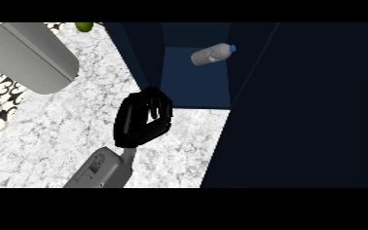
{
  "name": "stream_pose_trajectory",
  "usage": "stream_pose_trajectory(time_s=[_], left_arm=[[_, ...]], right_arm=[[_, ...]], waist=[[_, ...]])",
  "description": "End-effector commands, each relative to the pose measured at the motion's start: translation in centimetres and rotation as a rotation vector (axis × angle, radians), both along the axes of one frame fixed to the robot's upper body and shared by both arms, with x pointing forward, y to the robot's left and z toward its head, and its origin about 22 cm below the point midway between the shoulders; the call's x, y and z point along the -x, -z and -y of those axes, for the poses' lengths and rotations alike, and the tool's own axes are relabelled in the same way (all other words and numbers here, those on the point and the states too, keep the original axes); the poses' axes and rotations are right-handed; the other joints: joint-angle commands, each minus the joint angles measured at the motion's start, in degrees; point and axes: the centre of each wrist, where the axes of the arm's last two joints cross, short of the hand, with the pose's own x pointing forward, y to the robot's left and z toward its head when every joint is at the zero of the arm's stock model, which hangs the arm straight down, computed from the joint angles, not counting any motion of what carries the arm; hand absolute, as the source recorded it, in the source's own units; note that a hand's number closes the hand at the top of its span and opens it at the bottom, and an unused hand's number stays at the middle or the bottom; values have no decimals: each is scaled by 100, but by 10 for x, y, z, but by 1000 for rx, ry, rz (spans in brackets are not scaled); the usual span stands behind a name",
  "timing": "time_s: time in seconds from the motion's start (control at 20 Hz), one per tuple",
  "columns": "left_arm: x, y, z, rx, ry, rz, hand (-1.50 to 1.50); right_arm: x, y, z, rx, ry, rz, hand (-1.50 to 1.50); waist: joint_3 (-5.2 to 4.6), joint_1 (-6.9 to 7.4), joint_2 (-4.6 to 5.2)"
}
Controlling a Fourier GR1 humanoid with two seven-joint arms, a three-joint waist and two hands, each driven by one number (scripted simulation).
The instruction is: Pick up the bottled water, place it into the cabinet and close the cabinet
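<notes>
The bottled water (pixel 213 53), clear with a blue cap, lies on its side inside the open dark blue cabinet (pixel 197 78), near its back. My left hand (pixel 144 119) is over the marble counter just in front of the cabinet's left panel (pixel 137 53), with its fingertips up against that panel's lower edge. The fingers look relaxed and hold nothing. A grey forearm (pixel 101 168) leads to it from the lower left. A large dark door panel (pixel 302 102) fills the right side of the view. My right hand does not show.
A big grey rounded object (pixel 36 58) lies on the white marble counter (pixel 64 126) at the upper left. A small green item (pixel 84 27) sits at the top edge. A black-and-white patterned strip (pixel 7 97) runs along the left edge.
</notes>
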Motion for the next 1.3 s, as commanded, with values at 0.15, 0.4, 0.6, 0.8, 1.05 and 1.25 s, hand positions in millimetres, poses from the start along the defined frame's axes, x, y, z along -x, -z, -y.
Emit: stream_pose_trajectory(time_s=[0.15,0.4,0.6,0.8,1.05,1.25], left_arm=[[49,-30,-57,-1,-28,26,150],[67,-3,-70,4,-85,21,150],[85,-21,-104,14,-102,32,150],[94,-17,-106,16,-133,37,150],[101,-22,-123,16,-122,14,150],[120,-18,-140,15,-129,3,150]], right_arm=[[11,-18,-20,-33,-110,3,150],[7,-16,-63,-38,-192,-43,150],[7,-15,-90,-43,-242,-45,150],[7,-16,-126,11,-305,5,150],[-2,-26,-132,-2,-210,138,150],[-29,-29,-139,6,-109,108,150]], waist=[[-1,-51,34],[-7,-96,49],[-7,-48,37],[-12,-9,29],[-13,-19,27],[-20,123,44]])
